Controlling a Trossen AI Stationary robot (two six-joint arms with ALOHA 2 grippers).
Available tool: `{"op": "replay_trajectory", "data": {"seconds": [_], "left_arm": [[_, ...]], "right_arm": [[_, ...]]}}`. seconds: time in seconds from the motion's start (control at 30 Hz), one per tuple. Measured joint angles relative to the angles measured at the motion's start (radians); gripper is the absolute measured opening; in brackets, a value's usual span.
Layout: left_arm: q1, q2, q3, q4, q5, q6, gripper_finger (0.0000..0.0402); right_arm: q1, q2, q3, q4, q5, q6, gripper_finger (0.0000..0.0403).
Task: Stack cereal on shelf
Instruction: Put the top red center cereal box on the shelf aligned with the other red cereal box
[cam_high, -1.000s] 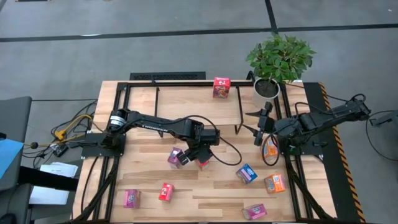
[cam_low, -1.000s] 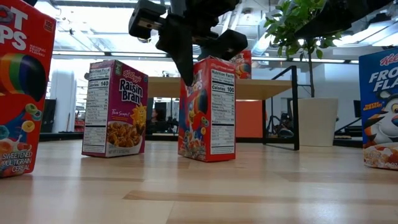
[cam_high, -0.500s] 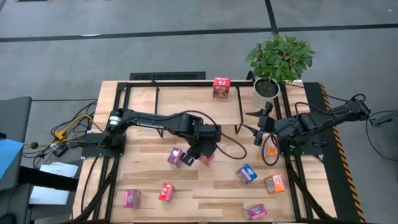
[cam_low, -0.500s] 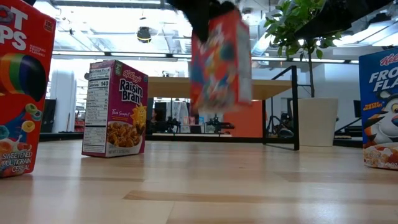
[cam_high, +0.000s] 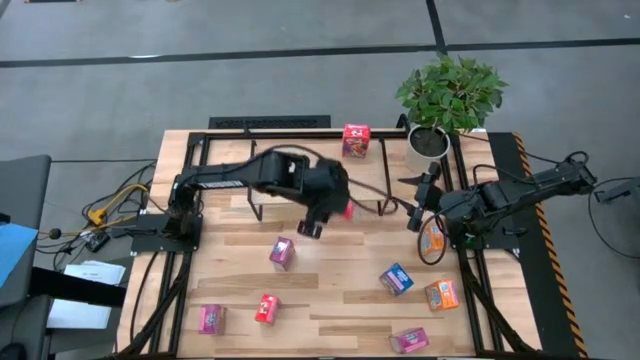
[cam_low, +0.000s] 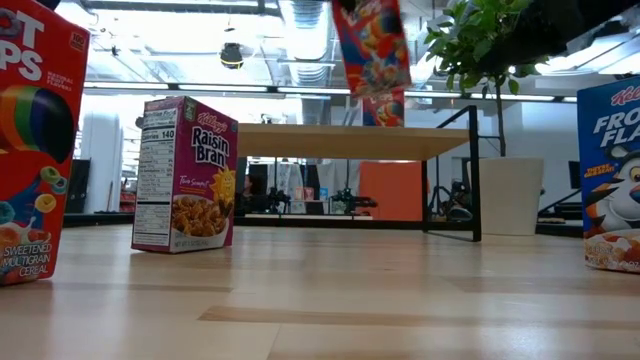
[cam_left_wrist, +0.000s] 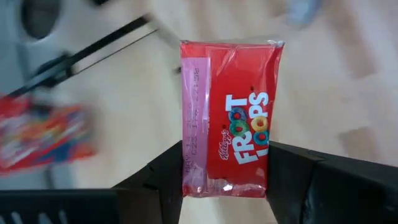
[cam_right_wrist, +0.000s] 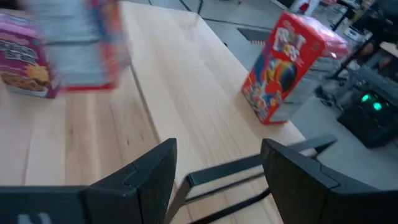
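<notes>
Holding: left end effector (cam_left_wrist: 225, 186) clamps a red cereal box (cam_left_wrist: 230, 118), lifted above the shelf (cam_high: 300, 165).
Waiting: right end effector (cam_right_wrist: 217, 171) partly open, beside the shelf.

Wooden table (cam_high: 340, 300) with scattered cereal boxes (cam_high: 280, 252) (shelf (cam_high: 300, 165) behind)
</notes>
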Motion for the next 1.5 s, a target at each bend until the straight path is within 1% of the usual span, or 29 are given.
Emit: {"op": "replay_trajectory", "data": {"seconds": [0.07,0.23,0.37,0.43,0.53,0.67,0.77,0.83,1.07,1.4,1.5], "left_arm": [[0.033,-0.009,0.005,-0.004,-0.025,0.007,0.0162],[0.14,-0.013,0.007,0.009,-0.019,0.037,0.0162],[0.229,0.0,0.008,0.021,0.083,0.048,0.0162],[0.261,0.002,0.006,0.032,0.105,0.035,0.0162],[0.291,0.0,0.008,0.081,0.105,0.037,0.0162],[0.314,0.001,0.007,0.11,0.116,0.073,0.0162],[0.318,0.015,0.009,0.113,0.143,0.072,0.0162],[0.318,0.024,0.005,0.082,0.155,0.071,0.0162],[0.319,0.065,0.004,0.082,0.15,0.074,0.0162],[0.32,0.066,0.004,0.105,0.145,0.075,0.0163],[0.32,0.066,0.004,0.108,0.16,0.084,0.0171]], "right_arm": [[-0.011,0.0,0.0,-0.019,0.0,0.029,0.026],[-0.038,0.0,0.0,-0.026,-0.003,0.038,0.026],[-0.046,0.0,0.0,-0.027,-0.004,0.04,0.026],[-0.047,0.0,0.0,-0.027,-0.004,0.04,0.026],[-0.047,0.0,0.0,-0.027,-0.004,0.04,0.026],[-0.051,0.0,0.0,-0.02,-0.005,0.041,0.026],[-0.051,0.0,0.0,-0.02,-0.005,0.041,0.026],[-0.051,0.0,0.0,-0.014,-0.006,0.04,0.026],[-0.051,0.001,0.0,-0.009,-0.006,0.04,0.026],[-0.052,0.001,0.0,-0.007,-0.006,0.04,0.026],[-0.052,0.001,0.0,-0.008,-0.006,0.039,0.026]]}}
